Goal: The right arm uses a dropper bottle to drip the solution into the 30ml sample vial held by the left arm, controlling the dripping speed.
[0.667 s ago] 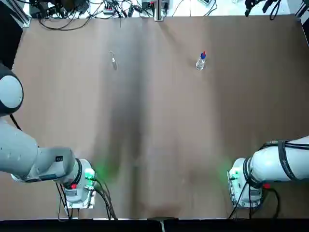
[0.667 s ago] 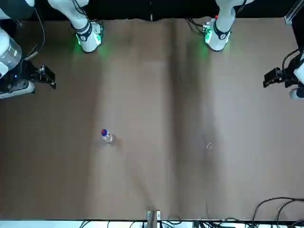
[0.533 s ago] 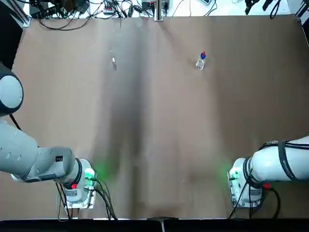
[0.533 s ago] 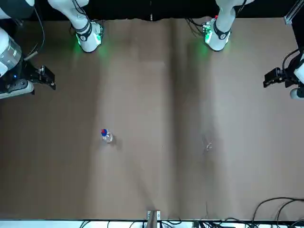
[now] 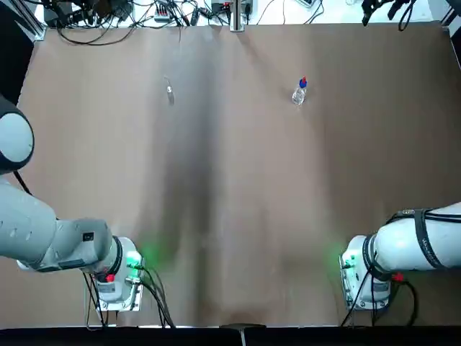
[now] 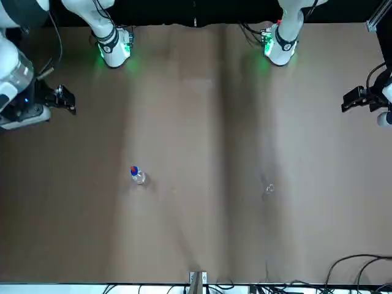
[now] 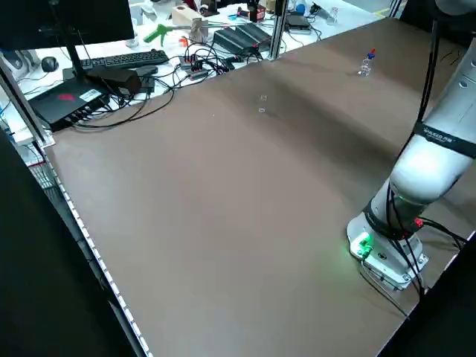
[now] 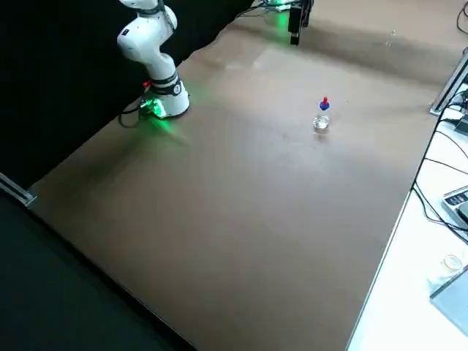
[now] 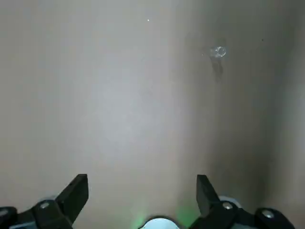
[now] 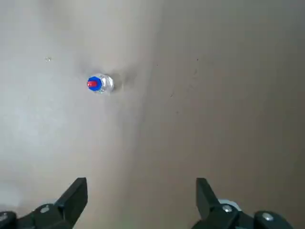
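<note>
The dropper bottle [image 5: 300, 92] stands upright on the far right part of the table, clear with a blue collar and red tip [image 10: 99, 84]. The 30ml sample vial [image 5: 169, 91] is a tiny clear glint on the far left part [image 9: 218, 52]. My right gripper [image 6: 64, 101] hovers high at the table's right edge, open and holding nothing, with the bottle far ahead of its fingers [image 10: 76, 193]. My left gripper [image 6: 355, 101] hangs at the left edge, also open and holding nothing, far from the vial. No solution is visible.
The brown table [image 5: 230, 216] carries only the bottle and the vial. Both arm bases [image 5: 115, 277] [image 5: 364, 277] sit at the near edge with green lights. Cables, a keyboard [image 7: 123, 59] and boxes lie beyond the far edge.
The right gripper has edged a little inward over the table. The left gripper has barely shifted. Bottle and vial have not moved.
</note>
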Motion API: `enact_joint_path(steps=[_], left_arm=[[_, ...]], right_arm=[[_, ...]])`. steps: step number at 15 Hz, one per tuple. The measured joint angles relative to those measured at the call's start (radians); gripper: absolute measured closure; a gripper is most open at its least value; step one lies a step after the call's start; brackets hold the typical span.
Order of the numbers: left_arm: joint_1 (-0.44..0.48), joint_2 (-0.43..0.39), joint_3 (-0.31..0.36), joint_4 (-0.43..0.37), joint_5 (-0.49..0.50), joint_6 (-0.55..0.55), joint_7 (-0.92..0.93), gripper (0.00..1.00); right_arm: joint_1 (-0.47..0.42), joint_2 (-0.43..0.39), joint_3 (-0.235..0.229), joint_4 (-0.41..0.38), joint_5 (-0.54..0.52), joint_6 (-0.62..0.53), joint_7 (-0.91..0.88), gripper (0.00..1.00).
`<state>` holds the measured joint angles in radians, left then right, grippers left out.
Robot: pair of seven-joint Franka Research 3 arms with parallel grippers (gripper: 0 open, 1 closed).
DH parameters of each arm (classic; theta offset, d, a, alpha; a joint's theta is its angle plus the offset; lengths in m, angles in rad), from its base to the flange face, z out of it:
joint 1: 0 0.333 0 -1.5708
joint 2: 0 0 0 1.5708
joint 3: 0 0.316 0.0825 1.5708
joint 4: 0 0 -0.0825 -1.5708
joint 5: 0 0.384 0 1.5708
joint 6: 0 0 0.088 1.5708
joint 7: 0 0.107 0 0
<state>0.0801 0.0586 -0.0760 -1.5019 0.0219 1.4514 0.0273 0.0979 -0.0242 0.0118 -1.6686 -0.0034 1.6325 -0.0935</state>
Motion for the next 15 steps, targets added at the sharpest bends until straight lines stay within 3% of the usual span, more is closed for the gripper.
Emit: enact_joint_path(steps=[4, 8, 9, 15], left_arm=[[-0.001, 0.031, -0.001, -0.005, 0.005, 0.008, 0.194, 0.0], [0.0, 0.103, -0.001, -0.008, 0.005, 0.104, 0.436, 0.0], [0.0, 0.15, -0.001, -0.012, 0.005, 0.159, 0.545, 0.0], [0.058, 0.306, -0.002, -0.019, -0.036, 0.257, 0.867, 0.0]], right_arm=[[0.0, 0.094, 0.0, -0.004, 0.076, 0.018, 0.001, 0.0], [0.008, 0.233, 0.001, -0.003, 0.158, 0.052, 0.002, 0.01], [0.035, 0.294, 0.002, 0.001, 0.159, 0.129, 0.026, 0.02], [0.151, 0.405, 0.003, 0.022, 0.109, 0.31, 0.187, 0.06]])
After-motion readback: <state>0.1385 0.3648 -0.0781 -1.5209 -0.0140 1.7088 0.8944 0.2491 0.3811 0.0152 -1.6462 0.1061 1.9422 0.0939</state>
